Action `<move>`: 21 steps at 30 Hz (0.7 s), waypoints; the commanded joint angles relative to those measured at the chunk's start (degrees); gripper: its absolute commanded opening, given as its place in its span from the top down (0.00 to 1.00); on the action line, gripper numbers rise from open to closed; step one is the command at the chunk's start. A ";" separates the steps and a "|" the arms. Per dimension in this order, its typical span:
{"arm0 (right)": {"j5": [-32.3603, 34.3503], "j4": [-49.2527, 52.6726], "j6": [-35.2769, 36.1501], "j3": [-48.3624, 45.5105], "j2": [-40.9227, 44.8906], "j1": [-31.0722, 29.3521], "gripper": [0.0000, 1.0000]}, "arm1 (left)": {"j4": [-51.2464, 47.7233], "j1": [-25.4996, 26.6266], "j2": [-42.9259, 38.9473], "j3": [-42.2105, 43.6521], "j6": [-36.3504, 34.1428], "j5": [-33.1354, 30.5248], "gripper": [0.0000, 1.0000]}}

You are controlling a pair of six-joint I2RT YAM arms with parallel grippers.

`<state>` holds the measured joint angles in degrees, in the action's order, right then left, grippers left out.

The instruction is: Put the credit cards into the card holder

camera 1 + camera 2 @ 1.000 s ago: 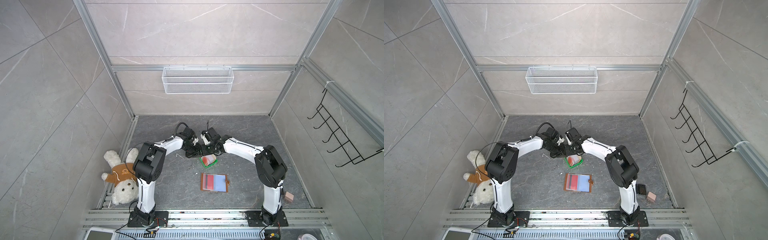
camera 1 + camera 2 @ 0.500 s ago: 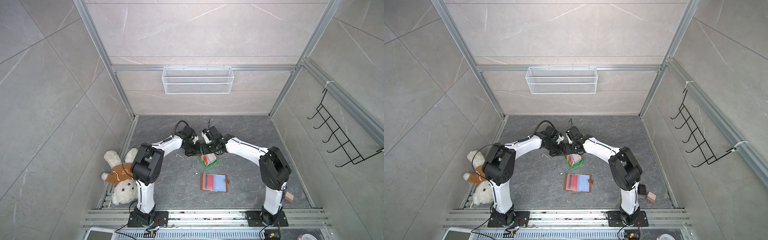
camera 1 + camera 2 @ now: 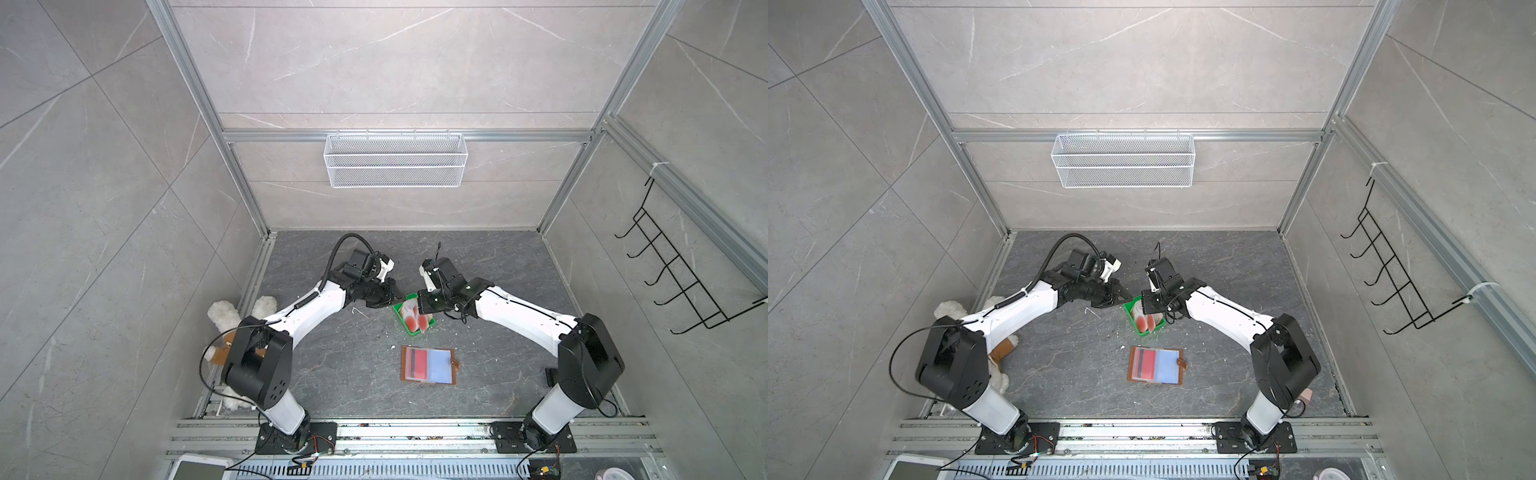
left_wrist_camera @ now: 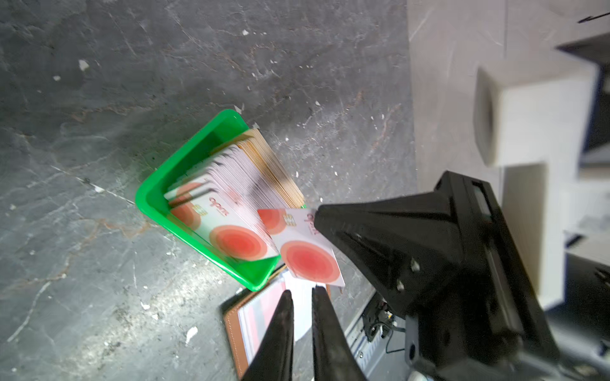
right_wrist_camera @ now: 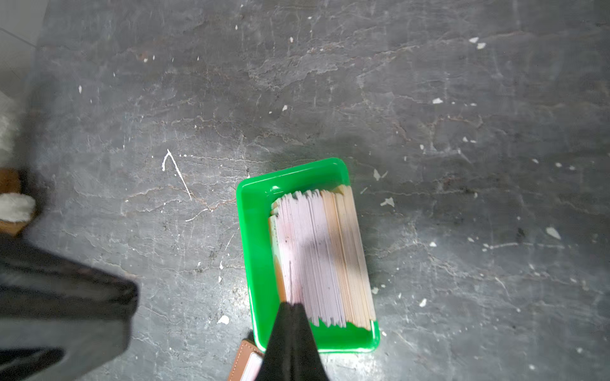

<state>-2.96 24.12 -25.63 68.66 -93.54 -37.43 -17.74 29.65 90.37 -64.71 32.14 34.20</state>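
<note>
— Looking from the left wrist, saw right gripper (image 4: 318, 220) clamped on one card (image 4: 310, 264), beside the credit cards (image 4: 231, 198) in the green tray (image 4: 155, 184).
— Missed that grip from above. Found left gripper (image 4: 302, 292) slightly parted, empty; card holder (image 3: 440, 365) open nearby.

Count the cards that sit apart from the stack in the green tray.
2. A held card, pinched by the right gripper at the green tray's rim; a red card in the open card holder. Its sleeves may hide more.
</note>
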 commanded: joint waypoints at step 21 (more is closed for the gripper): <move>-9.33 -5.36 -21.14 -19.94 34.97 3.64 1.00 | 59.53 7.70 -10.04 29.40 31.22 16.64 0.67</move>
<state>-10.15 19.31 -43.64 50.41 -61.56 -34.09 28.53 37.36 80.82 -35.46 57.17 46.26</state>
